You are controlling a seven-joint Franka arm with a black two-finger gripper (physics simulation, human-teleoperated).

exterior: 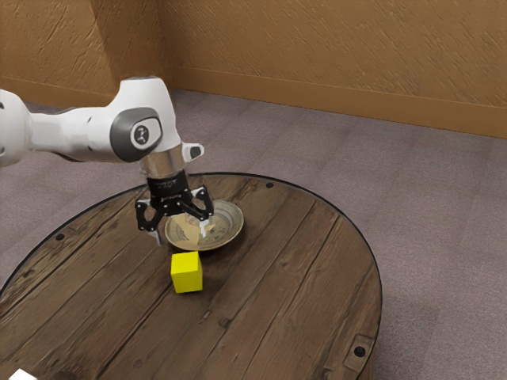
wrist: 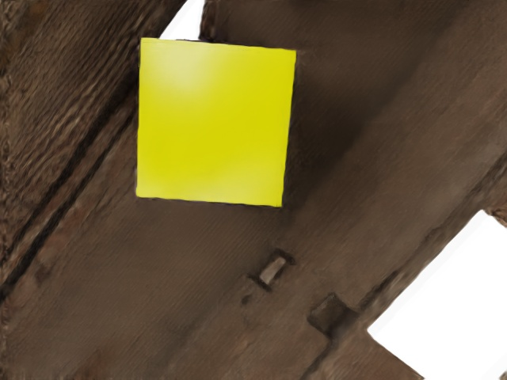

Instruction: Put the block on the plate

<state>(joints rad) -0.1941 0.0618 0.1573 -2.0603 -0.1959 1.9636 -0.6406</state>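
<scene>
well, spread gripper (exterior: 179,234) above a round plank table (exterior: 293,261), greyish carpet (exterior: 432,206) and brown walls (exterior: 341,47) beyond

A round, dark table (exterior: 297,273) of wooden planks, with a black edge and round black studs (exterior: 360,351) near its rim, carries the yellow block (exterior: 187,272). Just beyond the block in the exterior view sits a patterned, shallow plate (exterior: 228,231). Well apart from the block, toward the exterior view's lower left corner, lies a partly cut-off white thing (exterior: 22,375).
</scene>
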